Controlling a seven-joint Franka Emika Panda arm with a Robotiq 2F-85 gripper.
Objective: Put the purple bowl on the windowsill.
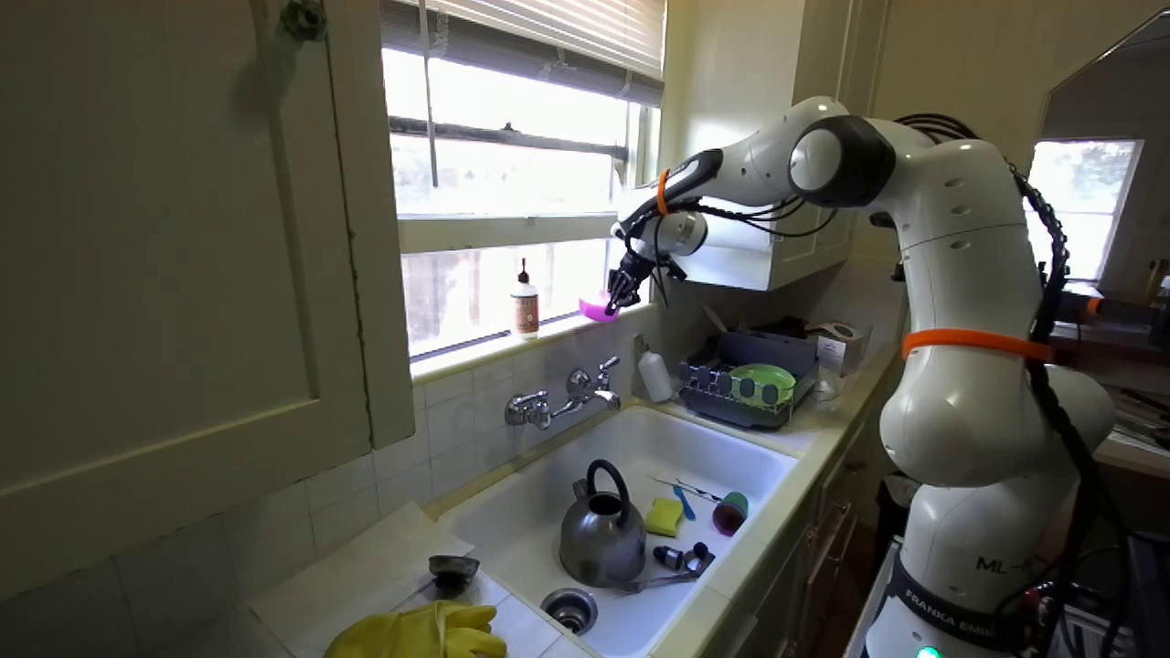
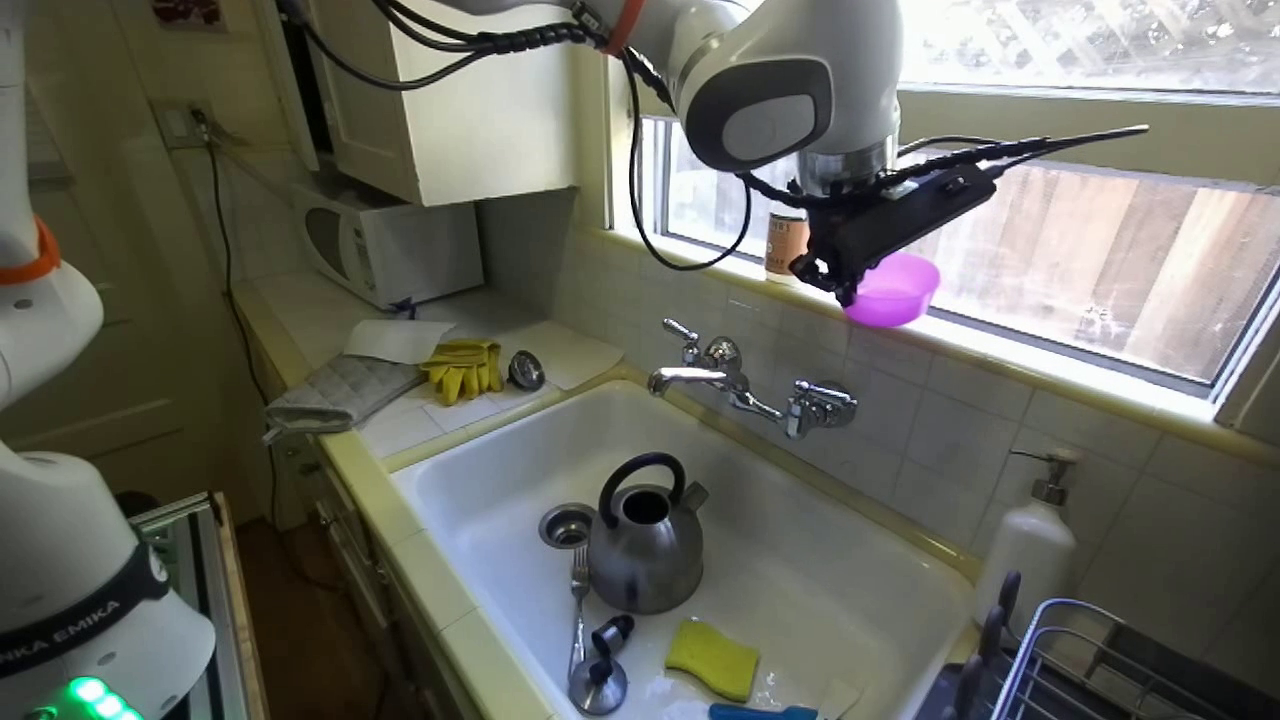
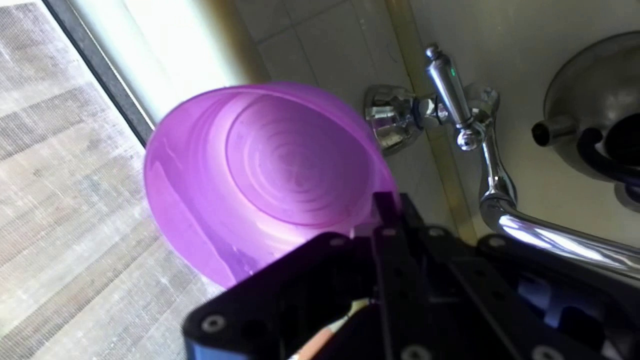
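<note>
The purple bowl (image 3: 290, 167) is being held at the front edge of the windowsill (image 2: 1085, 376); the views are leaving it unclear whether its base is touching there. The gripper (image 3: 397, 201) is pinching the bowl's rim, its jaws narrow, one finger inside the bowl and one outside. In both exterior views a bottle (image 1: 526, 313) with a brownish-orange label is standing on the windowsill. Below the windowsill, the chrome faucet (image 2: 690, 376) is jutting from the tiled wall (image 2: 905, 440). Farther below it, in the white sink (image 2: 830, 590), a steel kettle (image 2: 645, 565) is standing and a yellow sponge (image 2: 712, 660) is lying. Lower than the windowsill, a dish rack (image 1: 727, 412) toward one end is holding a green dish (image 1: 766, 377), and toward the opposite end yellow gloves (image 2: 462, 368) are lying.
</note>
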